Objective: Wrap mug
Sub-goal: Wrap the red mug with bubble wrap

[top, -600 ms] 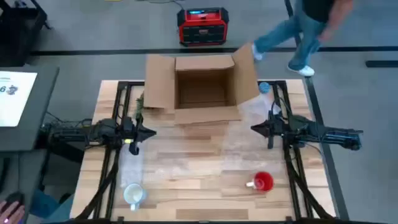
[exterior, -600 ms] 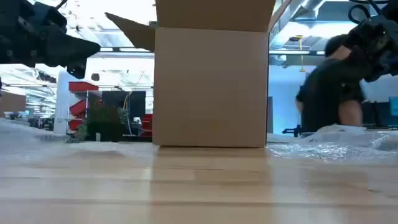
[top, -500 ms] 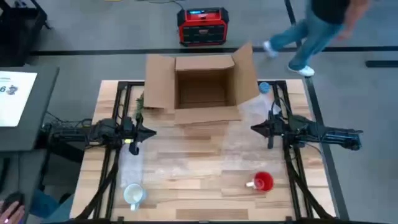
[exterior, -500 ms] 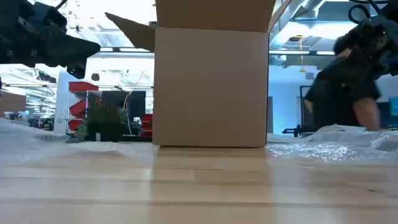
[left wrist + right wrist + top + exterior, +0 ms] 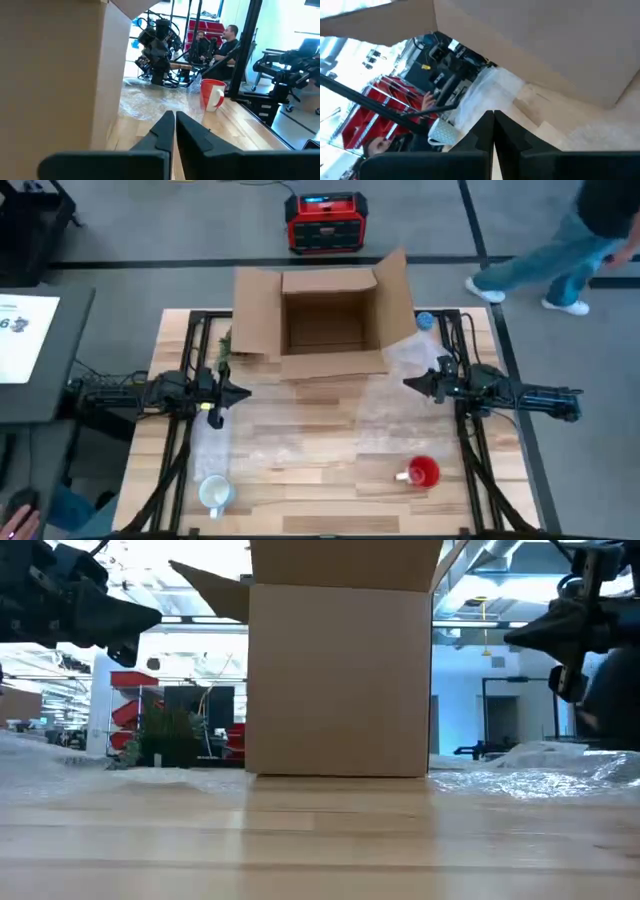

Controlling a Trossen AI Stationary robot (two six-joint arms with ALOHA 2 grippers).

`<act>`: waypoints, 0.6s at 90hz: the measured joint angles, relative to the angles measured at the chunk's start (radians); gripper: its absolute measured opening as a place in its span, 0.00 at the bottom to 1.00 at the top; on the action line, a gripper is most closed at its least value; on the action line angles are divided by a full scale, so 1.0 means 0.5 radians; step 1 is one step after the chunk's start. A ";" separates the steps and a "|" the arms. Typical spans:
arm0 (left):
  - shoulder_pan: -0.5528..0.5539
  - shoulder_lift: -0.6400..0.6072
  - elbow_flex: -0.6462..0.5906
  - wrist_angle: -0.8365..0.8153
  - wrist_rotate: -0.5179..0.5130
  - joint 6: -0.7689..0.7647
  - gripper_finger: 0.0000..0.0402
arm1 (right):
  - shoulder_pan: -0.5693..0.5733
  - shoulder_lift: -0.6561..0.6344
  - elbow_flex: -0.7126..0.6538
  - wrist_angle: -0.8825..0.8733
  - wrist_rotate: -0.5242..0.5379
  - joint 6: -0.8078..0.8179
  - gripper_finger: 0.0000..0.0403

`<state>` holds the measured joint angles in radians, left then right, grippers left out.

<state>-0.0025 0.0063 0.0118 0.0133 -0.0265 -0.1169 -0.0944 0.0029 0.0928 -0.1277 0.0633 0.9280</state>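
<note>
Near the front edge of the wooden table (image 5: 330, 510), toward the right side, a red mug (image 5: 424, 471) stands with its white handle pointing left — it touches neither gripper and sits just past the edge of a sheet of clear bubble wrap (image 5: 385, 405) that lies over the middle and right of the tabletop. A second, white mug (image 5: 216, 492) stands at the front left corner on another patch of the clear wrap. At the back of the table an open cardboard box (image 5: 325, 325) sits with its flaps spread outward. The left gripper (image 5: 243, 392) hangs above the left side of the table, pointing toward the centre, and its wrist view shows the two dark fingers (image 5: 167, 131) pressed together with nothing between them, the box wall close on one side and the red mug farther off across the table. The right gripper (image 5: 409, 384) hovers opposite it, above the bubble wrap beside the box's front right corner, fingers (image 5: 492, 127) likewise closed tip to tip and empty. On the floor behind the box stands a red and black power unit (image 5: 326, 222), and a person (image 5: 560, 255) in blue trousers walks past beyond the table's back right corner.
</note>
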 joint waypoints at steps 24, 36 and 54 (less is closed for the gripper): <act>0.001 0.001 0.000 -0.004 -0.001 0.000 0.00 | 0.000 0.000 0.004 -0.034 -0.034 -0.188 0.00; 0.000 0.000 0.000 -0.006 -0.001 0.000 0.00 | 0.000 0.000 0.006 -0.073 -0.034 -0.243 0.00; 0.001 0.000 0.000 -0.006 -0.001 -0.032 0.00 | 0.000 0.001 0.009 -0.264 -0.032 -0.325 0.00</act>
<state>-0.0021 0.0063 0.0117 0.0101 -0.0269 -0.1332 -0.0944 0.0032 0.0971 -0.2598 0.0471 0.7657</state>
